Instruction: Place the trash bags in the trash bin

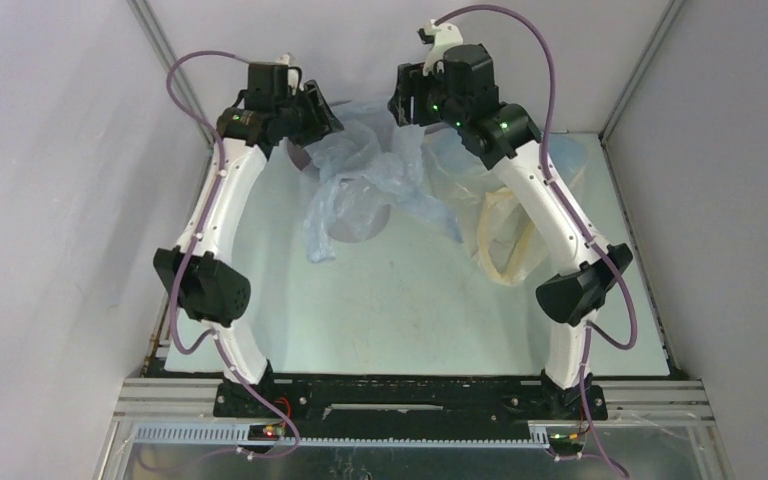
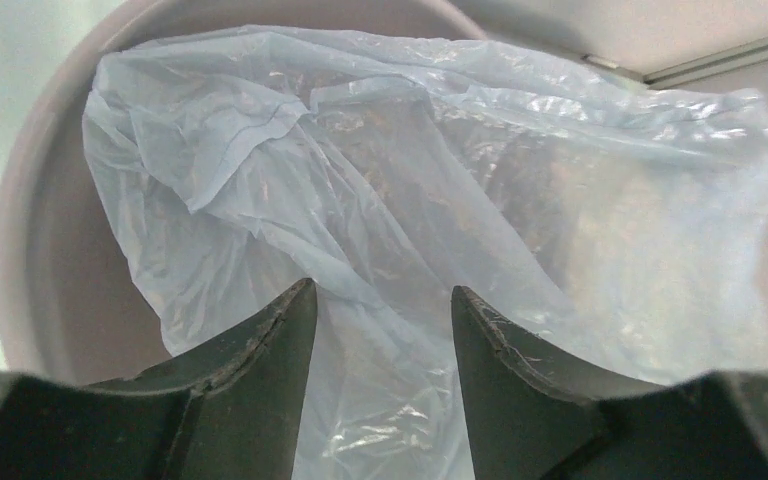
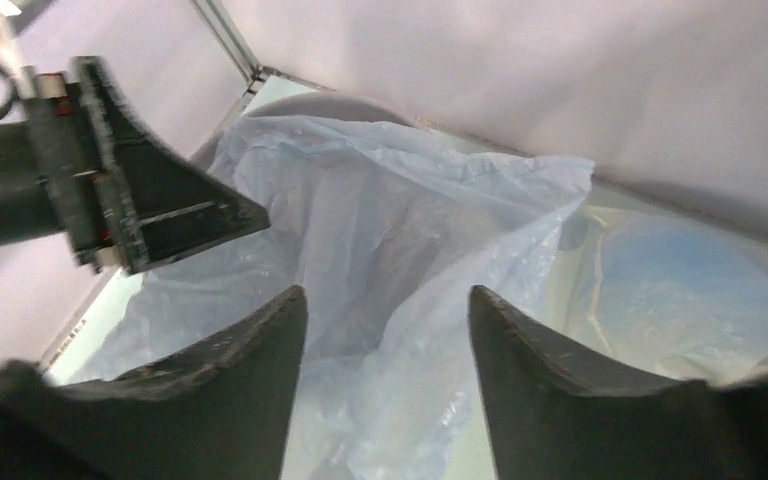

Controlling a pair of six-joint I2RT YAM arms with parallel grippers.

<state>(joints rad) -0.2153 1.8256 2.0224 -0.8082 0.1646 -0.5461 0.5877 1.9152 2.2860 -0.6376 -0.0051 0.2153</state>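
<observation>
Trash bags [image 2: 380, 200] drape across the trash bin [image 2: 55, 300], apparently covering its mouth.

Draped trash bag [image 2: 360, 200] blocks the trash bin [image 2: 22, 210] mouth.

top camera high, looking down on table [image 1: 390, 300]; wrist cameras close, both facing pale blue bag [image 2: 360, 200].
</observation>
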